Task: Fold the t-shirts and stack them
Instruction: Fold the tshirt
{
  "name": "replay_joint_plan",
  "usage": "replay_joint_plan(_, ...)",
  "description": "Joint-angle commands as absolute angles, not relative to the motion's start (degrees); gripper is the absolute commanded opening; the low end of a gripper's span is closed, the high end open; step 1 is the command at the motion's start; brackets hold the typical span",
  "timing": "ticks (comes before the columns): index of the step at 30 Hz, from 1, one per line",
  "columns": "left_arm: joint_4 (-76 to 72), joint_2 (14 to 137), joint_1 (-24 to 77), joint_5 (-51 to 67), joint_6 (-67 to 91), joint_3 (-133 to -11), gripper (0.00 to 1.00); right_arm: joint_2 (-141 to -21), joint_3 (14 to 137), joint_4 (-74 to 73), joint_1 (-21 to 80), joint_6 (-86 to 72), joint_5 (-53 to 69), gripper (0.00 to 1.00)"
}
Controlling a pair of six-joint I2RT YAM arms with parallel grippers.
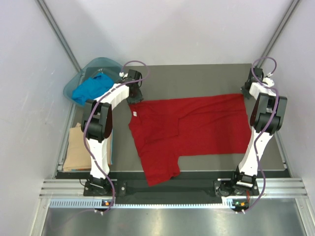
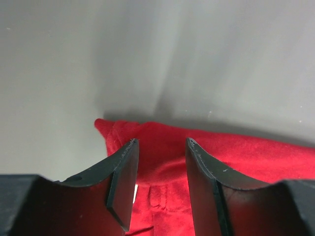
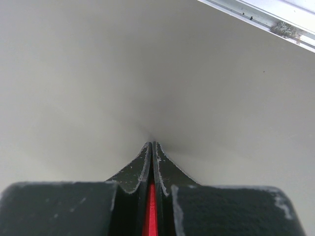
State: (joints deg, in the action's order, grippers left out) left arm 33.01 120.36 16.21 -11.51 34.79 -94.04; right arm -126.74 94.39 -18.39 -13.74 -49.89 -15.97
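The deep red t-shirt (image 1: 189,128) lies spread on the grey table, neck label to the left, one sleeve hanging toward the near edge. My left gripper (image 1: 134,96) is open over the shirt's far left corner; in the left wrist view (image 2: 161,142) red cloth (image 2: 167,167) lies between and below the fingers, not pinched. My right gripper (image 1: 247,92) sits at the far right corner and is shut on a thin fold of the red shirt (image 3: 151,211). The bright blue t-shirt (image 1: 90,90) lies in the teal basin. The tan t-shirt (image 1: 77,149) lies folded at the left edge.
The translucent teal basin (image 1: 101,65) stands at the far left corner of the table (image 1: 197,76). White walls close in on both sides, with metal frame rails at the back corners (image 3: 256,12). The arm bases stand on the near rail (image 1: 172,189).
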Motion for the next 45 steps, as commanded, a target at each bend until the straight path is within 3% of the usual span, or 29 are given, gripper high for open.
replay_joint_plan(1,33.5,114.1,15.9,-13.8,33.7,-94.2,0.48,-123.0,94.0,-17.1,-14.4,-48.7,-18.2,0.0)
replay_joint_plan(11,30.5,112.5,15.8,-9.2,33.0,-91.2,0.51,-122.8,93.8,-17.1,-14.9,-49.0,-17.8,0.0)
replay_joint_plan(24,28.1,118.8,15.7,-11.8,35.7,-90.7,0.49,-122.8,93.7,-16.8,-15.5,-49.1,-17.2,0.0)
replay_joint_plan(28,29.0,121.6,15.7,-13.0,36.6,-92.5,0.38,-122.8,93.7,-16.7,-15.8,-49.2,-17.5,0.0)
replay_joint_plan(31,30.5,123.0,15.7,-15.0,37.6,-93.8,0.11,-123.0,93.6,-16.6,-15.9,-49.4,-17.8,0.0)
replay_joint_plan(33,30.2,123.1,15.7,-15.6,38.4,-93.9,0.0,-123.0,93.4,-16.4,-16.1,-49.6,-18.1,0.0)
replay_joint_plan(45,14.9,131.8,15.7,-9.3,36.6,-104.1,0.0,-124.5,95.4,-13.3,-17.1,-51.0,-19.3,0.0)
